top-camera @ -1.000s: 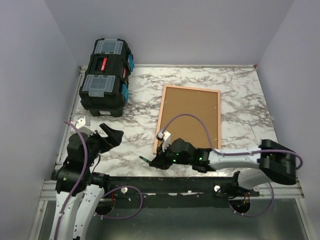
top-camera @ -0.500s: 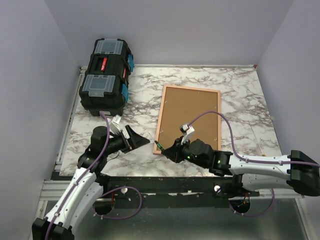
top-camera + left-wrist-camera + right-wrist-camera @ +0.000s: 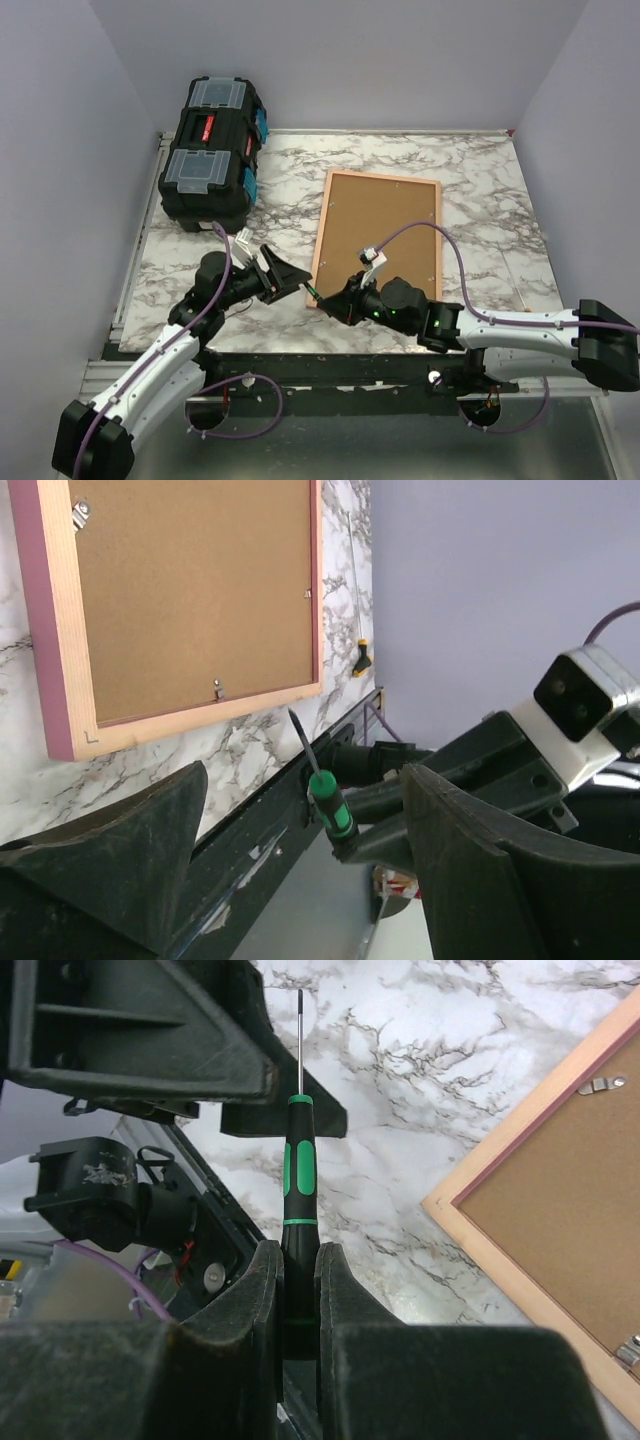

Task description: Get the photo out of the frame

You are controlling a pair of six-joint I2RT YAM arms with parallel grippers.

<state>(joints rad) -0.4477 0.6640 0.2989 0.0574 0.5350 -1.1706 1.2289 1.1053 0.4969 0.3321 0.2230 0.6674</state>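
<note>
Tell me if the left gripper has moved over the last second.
Yes. The left gripper swung right across the table, ending just beside the frame's near left corner.

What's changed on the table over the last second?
The left gripper swung out from its base toward the near corner of the frame, jaws open facing the screwdriver. The right gripper shifted slightly forward, still clamping that screwdriver. Nothing handed over yet. Frame and toolbox stayed put.

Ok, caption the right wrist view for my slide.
Right tool clamps a green-and-black screwdriver above the marble table, the frame lying cork side up alongside.
</note>
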